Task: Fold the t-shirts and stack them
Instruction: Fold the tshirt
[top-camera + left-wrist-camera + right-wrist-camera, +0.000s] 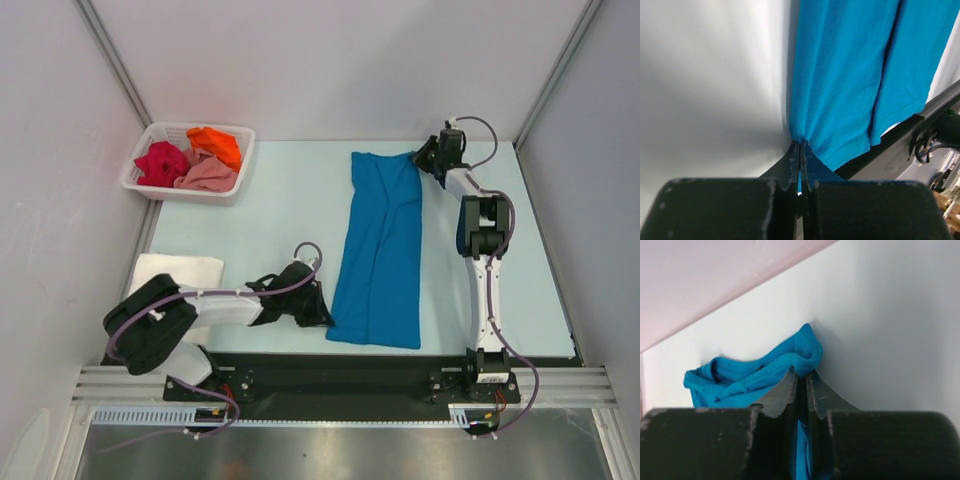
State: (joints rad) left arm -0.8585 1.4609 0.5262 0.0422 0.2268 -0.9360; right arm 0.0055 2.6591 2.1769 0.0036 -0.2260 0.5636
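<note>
The bright blue t-shirt (380,250) lies as a long folded strip down the middle of the table. My left gripper (322,312) is shut on its near left corner; the left wrist view shows blue cloth (840,85) pinched between the jaws. My right gripper (418,158) is shut on the far right corner, with bunched blue cloth (765,372) at its tips. A folded white t-shirt (180,275) lies at the near left, partly under my left arm. The crimson (160,163), orange (216,143) and dusty pink (208,175) t-shirts lie crumpled in the basket.
The white slotted basket (140,186) stands at the far left corner. Walls close the table on the left, back and right. A black strip runs along the table's near edge (340,370).
</note>
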